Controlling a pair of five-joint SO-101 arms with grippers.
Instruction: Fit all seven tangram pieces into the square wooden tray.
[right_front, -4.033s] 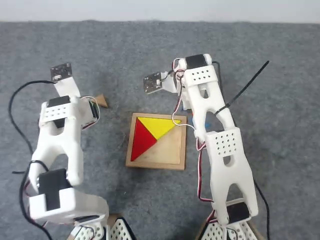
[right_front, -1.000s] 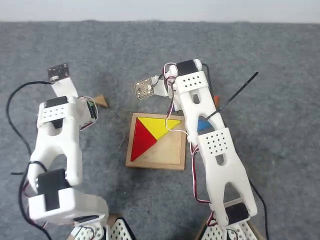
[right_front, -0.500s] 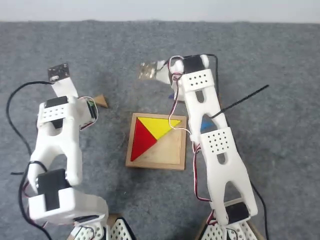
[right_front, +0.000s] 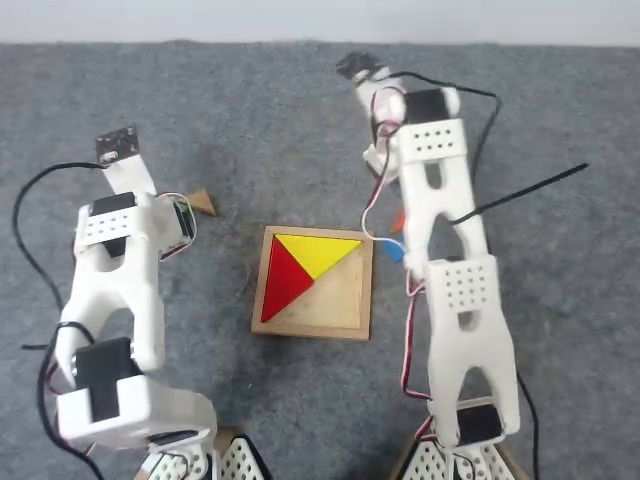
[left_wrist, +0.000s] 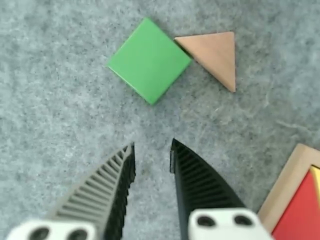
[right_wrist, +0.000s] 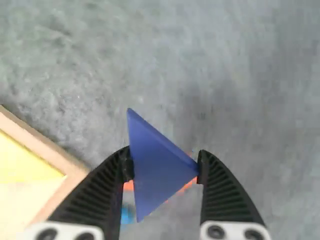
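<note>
The square wooden tray lies between the two arms, with a red triangle and a yellow triangle in it. My right gripper is shut on a blue triangle, held above the carpet just off a tray corner. An orange piece and a light blue piece lie beneath it. My left gripper is open over bare carpet, a short way from a green square and a tan triangle.
Grey carpet covers the table. The right arm stretches along the tray's right side, hiding most of the pieces there. The left arm stands left of the tray, beside the tan triangle. A black cable tie sticks out to the right.
The right arm has swung its wrist away from the tray's top edge, towards the far side and to the right. The left arm has kept still.
</note>
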